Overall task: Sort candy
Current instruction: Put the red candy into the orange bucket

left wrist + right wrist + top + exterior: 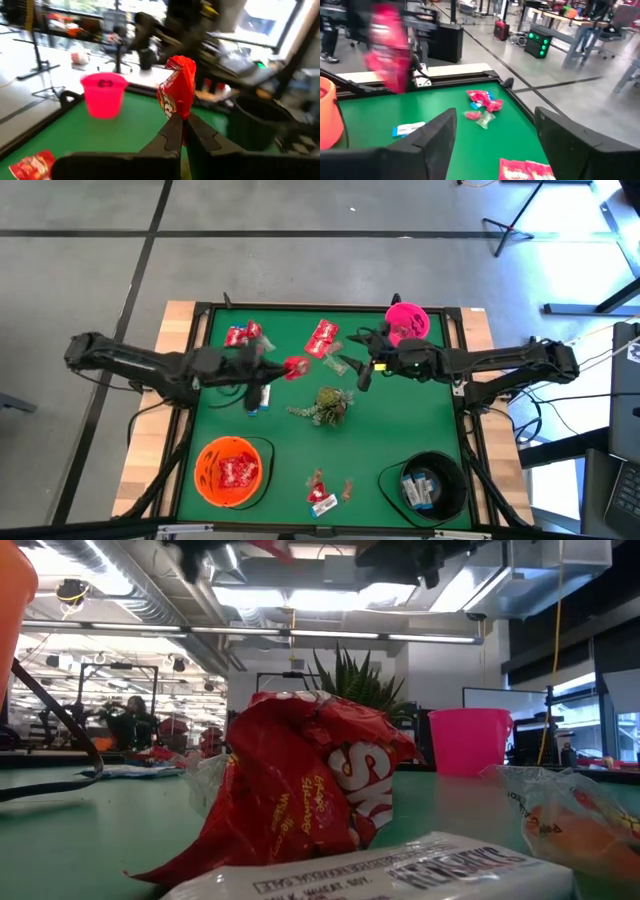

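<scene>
Here the left end effector (181, 131) is clamped on a shiny red candy packet (178, 90), held above the counter (400, 430) just beside the green sprig (325, 406). The right end effector (495, 137) gapes wide, empty, beyond that sprig, near the pink cup (407, 322).

A table (200, 415) is seen from above, with three bowls set on it: one at the near left (232, 470) with packets in it, one at the near right (428, 485) also holding packets, and a bucket (407, 322) at the far right corner. A leafy sprig (325, 406) is placed near the middle. Loose candy (325, 338) is scattered behind the sprig and toward the far left (a few more pieces (325, 494) lie at the near edge between the two bowls)
</scene>
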Available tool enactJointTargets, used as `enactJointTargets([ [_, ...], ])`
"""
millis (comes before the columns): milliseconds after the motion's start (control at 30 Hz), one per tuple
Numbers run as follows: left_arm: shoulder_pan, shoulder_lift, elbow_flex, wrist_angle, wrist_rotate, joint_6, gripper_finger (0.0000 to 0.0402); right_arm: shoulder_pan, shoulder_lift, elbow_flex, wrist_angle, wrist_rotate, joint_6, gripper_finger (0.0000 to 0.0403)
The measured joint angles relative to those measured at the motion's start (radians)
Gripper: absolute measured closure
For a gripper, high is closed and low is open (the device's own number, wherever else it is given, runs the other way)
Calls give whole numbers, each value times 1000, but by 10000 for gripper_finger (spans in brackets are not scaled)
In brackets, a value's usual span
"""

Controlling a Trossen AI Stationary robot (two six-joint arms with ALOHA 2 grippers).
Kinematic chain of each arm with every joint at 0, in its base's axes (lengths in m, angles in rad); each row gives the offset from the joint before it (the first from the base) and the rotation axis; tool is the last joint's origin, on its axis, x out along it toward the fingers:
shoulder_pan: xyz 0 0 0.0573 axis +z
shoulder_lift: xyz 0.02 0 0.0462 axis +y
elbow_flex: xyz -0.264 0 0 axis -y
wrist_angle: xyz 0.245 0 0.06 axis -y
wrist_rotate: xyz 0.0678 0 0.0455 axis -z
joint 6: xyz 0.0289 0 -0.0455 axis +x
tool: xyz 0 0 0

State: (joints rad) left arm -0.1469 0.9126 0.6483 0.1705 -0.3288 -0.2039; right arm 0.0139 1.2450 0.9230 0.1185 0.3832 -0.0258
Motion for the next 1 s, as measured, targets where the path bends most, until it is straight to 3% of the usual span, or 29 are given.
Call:
enactJointTargets([
  [167,-224,-112,0,-199,-43,34,401,0,-17,0,-43,14,1,128],
  [400,-524,-127,20,-301,-239,-1,402,0,-17,0,-80,9,30,127],
  [600,-692,-46,320,-735,-460,-138,401,0,-17,0,-96,9,34,127],
  [767,-718,94,531,-1026,-376,-307,401,0,-17,0,-99,10,50,127],
  [1000,-718,279,606,-1266,-111,-691,401,0,-17,0,-100,9,50,127],
])
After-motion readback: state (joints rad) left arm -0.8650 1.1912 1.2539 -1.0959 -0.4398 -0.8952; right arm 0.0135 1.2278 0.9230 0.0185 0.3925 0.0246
